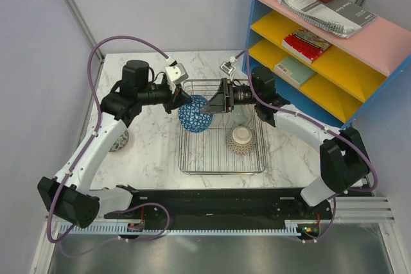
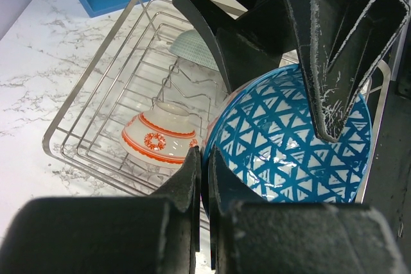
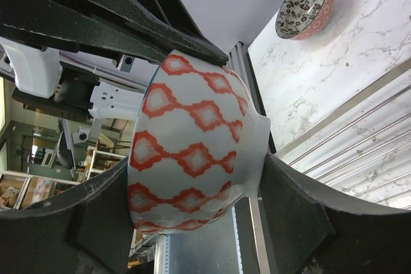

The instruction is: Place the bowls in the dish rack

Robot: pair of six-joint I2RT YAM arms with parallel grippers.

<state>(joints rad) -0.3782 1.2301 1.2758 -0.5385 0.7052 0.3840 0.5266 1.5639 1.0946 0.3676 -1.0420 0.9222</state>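
A bowl (image 1: 194, 117), blue-latticed inside and with red diamonds outside, hangs on edge above the left part of the silver wire dish rack (image 1: 221, 170). My left gripper (image 1: 182, 99) is shut on its rim, seen in the left wrist view (image 2: 204, 152) beside the blue inside (image 2: 289, 139). My right gripper (image 1: 215, 102) spans the same bowl (image 3: 192, 139), with one finger against the foot and one at the rim side. A white bowl with red-orange pattern (image 1: 242, 138) lies upside down in the rack (image 2: 157, 136). A pale teal bowl (image 1: 239, 115) leans behind it (image 2: 192, 49).
A reddish bowl with a dark leaf pattern (image 1: 119, 139) sits on the marble table left of the rack, also in the right wrist view (image 3: 305, 8). The blue shelf unit (image 1: 334, 43) with books stands at the back right, close to the rack.
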